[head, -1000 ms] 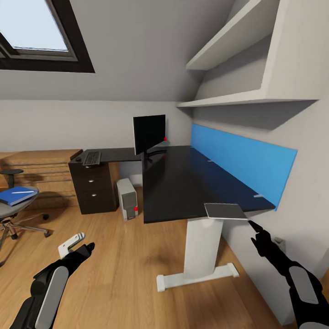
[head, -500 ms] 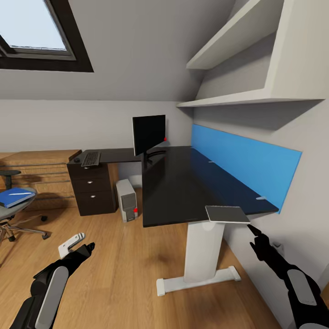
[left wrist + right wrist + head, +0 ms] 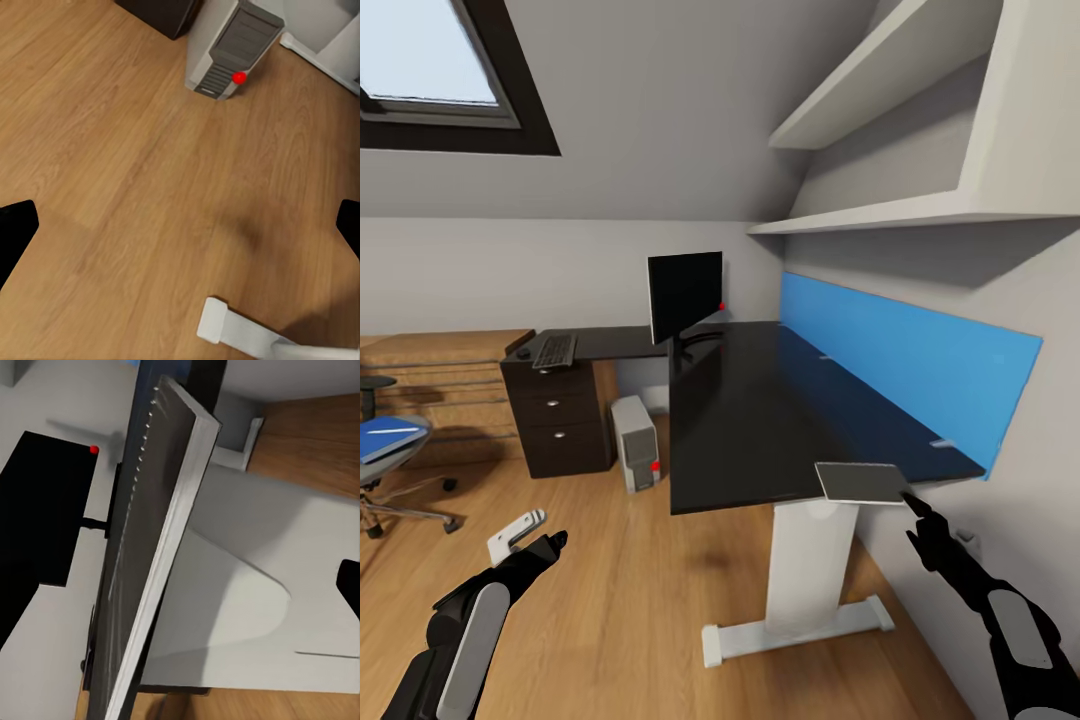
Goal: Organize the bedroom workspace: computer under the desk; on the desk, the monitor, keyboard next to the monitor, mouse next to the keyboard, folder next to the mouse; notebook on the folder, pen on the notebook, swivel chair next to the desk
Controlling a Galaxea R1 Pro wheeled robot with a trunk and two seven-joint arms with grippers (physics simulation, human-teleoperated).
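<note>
The black desk carries the monitor, with the keyboard and mouse on its left wing. The computer stands under it. A grey notebook lies at the desk's near right corner, overhanging the edge. My right gripper is open with its tip at that corner. In the right wrist view the notebook runs edge-on between the fingers. At far left, the swivel chair holds the blue folder with the pen on it. My left gripper hangs open over the floor.
A dark drawer unit supports the desk's left wing, beside low oak cabinets. The desk's white leg and foot stand straight ahead. A blue wall panel and white shelves line the right wall. Open oak floor lies between me and the chair.
The whole view has crept forward toward the desk, so the chair has slid toward the picture's left edge. Both arms keep the same pose, and the right gripper's tip stays by the notebook's corner.
</note>
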